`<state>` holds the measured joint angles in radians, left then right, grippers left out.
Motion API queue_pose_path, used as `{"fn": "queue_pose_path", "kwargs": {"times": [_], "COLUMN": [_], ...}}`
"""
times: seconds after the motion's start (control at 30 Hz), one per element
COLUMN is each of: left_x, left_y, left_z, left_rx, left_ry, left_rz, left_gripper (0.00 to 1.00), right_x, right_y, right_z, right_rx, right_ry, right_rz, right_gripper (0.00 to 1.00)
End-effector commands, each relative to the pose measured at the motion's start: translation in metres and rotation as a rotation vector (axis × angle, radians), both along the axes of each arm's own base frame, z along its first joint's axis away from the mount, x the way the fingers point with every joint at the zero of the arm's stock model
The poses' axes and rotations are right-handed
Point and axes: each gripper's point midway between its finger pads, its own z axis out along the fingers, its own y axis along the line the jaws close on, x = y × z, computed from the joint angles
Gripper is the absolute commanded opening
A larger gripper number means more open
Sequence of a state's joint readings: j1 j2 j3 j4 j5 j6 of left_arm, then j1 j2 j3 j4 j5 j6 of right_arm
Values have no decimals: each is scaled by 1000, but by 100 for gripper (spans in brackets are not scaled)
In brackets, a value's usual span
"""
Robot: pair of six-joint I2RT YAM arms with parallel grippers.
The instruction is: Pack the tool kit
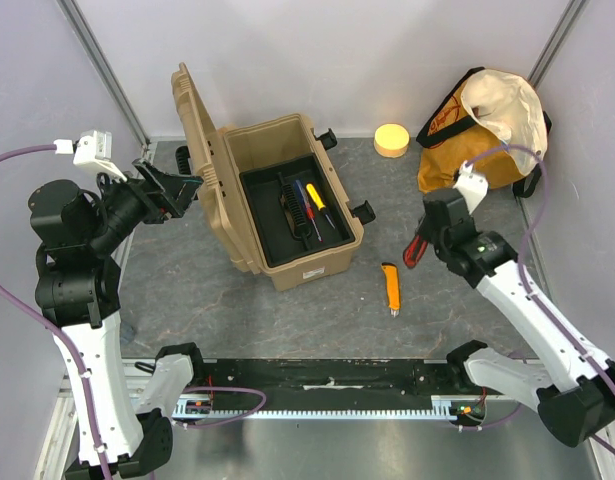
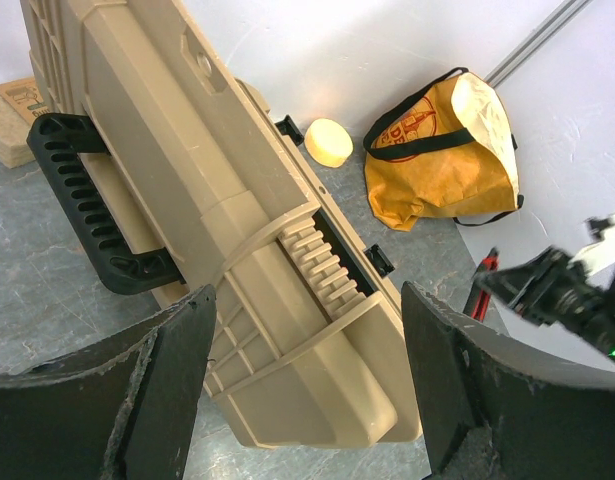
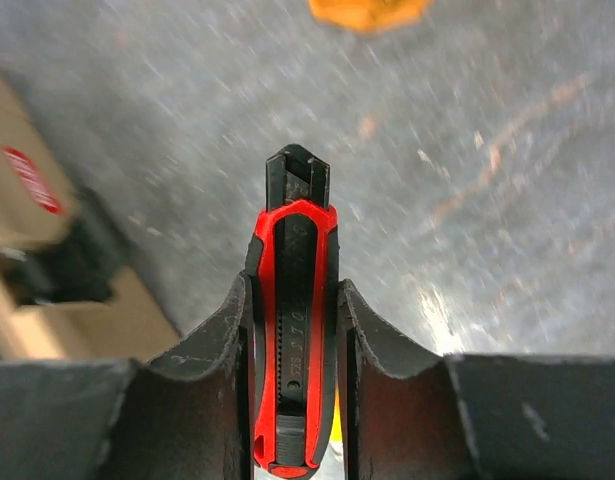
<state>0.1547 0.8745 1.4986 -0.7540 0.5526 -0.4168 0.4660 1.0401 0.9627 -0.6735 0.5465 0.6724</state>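
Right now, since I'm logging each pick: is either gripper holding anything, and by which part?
The right gripper pinches the red-and-black utility knife across the sides of its handle, nose sticking out. The left gripper is open and holds nothing.

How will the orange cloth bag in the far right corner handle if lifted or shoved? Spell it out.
The cloth bag is probably floppy: it slumps with creases and its pale-lined mouth gapes open. Lifted from the top, it would likely sag out of shape instead of keeping its form. Shoved, it would probably crumple rather than slide cleanly. Its weight cannot be judged, since what is inside is hidden.
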Motion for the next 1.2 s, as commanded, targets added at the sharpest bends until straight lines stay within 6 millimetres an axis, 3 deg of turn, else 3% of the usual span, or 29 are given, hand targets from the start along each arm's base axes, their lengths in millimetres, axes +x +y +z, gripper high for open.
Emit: {"fn": "queue_pose_path", "kwargs": {"times": [0.0,0.07,0.27,0.47,0.6,0.77,1.17], "left_x": [-1,-2,-3,-5,-8,-7,-4], "left_y": [-3,-3,-3,-3,-6,-6,-4], "left_z": [9,10,10,11,12,9,5], "left_rx": [21,20,14,14,7,8,14], "left_ry": [-46,-49,-46,-53,-55,-49,-34], "left_rz": [-22,-21,-20,-19,-30,-32,-30], "left_gripper": [80,80,80,80,80,80,80], "right_x": [28,39,55,52,56,67,72], "right_y": [12,36,133,237,288,331,376], "right_z": [90,120,178,186,169,134,64], "right_rx": [31,95,205,202,174,131,103], "right_ry": [-219,-291,-432,-481,-469,-411,-248], "right_rz": [64,162,447,675,753,836,911], "right_gripper": [6,7,7,6,6,6,8]}}
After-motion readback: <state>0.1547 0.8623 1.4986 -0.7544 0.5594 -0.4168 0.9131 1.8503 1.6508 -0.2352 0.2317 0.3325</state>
